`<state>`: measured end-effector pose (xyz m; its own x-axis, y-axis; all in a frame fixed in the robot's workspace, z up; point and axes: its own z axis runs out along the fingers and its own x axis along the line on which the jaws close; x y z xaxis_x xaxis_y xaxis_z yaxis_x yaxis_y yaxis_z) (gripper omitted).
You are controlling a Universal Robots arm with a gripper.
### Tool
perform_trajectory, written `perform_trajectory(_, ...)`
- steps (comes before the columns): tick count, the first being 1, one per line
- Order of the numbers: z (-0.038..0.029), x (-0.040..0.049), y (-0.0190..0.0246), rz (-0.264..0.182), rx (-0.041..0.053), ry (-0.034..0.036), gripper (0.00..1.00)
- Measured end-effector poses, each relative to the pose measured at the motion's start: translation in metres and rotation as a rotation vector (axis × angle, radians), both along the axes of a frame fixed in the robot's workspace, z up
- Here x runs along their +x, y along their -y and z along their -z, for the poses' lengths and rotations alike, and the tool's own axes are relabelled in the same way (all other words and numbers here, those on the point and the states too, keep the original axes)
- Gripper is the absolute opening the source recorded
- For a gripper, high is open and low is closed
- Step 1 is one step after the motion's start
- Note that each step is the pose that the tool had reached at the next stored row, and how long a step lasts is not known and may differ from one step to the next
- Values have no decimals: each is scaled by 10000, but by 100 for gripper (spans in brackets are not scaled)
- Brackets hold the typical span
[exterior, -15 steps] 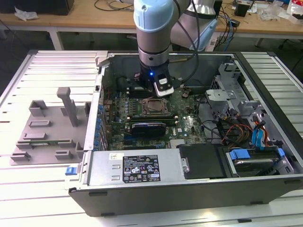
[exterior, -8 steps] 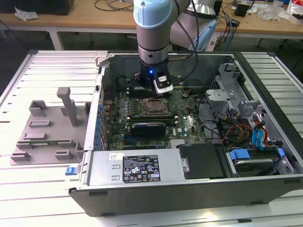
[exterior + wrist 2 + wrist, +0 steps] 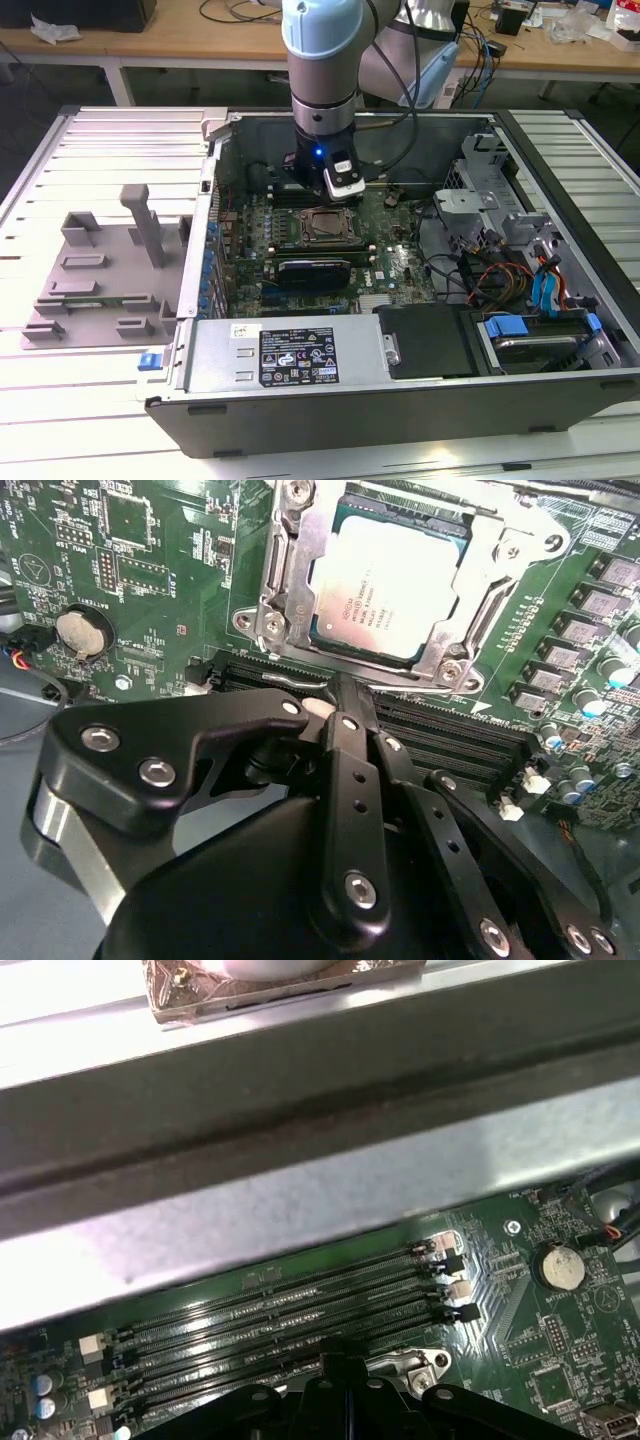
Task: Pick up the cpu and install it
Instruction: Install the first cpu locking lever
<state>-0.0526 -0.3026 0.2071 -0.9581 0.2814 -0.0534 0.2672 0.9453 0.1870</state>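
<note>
Placement of the cpu (image 3: 395, 585) is seen in the second wrist view: it is seated flat in the socket frame (image 3: 285, 575) on the motherboard (image 3: 150, 580), silvery plate upward. The chip is square, so no long axis can be given; its edges are aligned with the frame. The hand (image 3: 345, 695) is held apart from it, clenched on nothing, over the memory slots (image 3: 300, 1305). In the exterior view the cpu (image 3: 325, 226) is found at 6 o'clock from the hand (image 3: 322, 188), inside the computer case (image 3: 400, 390).

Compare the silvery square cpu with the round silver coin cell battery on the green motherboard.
The silvery square cpu is flat, larger, and sits inside a metal socket frame; the round silver coin cell battery is smaller and sits in its own holder off to the side. Both are pale metal, lying flat on the green motherboard.
</note>
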Motion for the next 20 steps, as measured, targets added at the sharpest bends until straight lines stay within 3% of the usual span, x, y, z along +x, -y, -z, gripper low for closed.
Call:
perform_trajectory(6, 3, 1, -35, 91, -91, 0, 11)
perform_trajectory(8, 9, 8, -41, 225, -234, 1, 11)
perform_trajectory(9, 10, 9, -48, 253, -255, 0, 11)
perform_trajectory(14, 15, 22, -94, 291, -323, 0, 11)
perform_trajectory(15, 15, 25, -96, 302, -362, 1, 11)
perform_trajectory(20, 45, 25, -97, 310, -387, 7, 11)
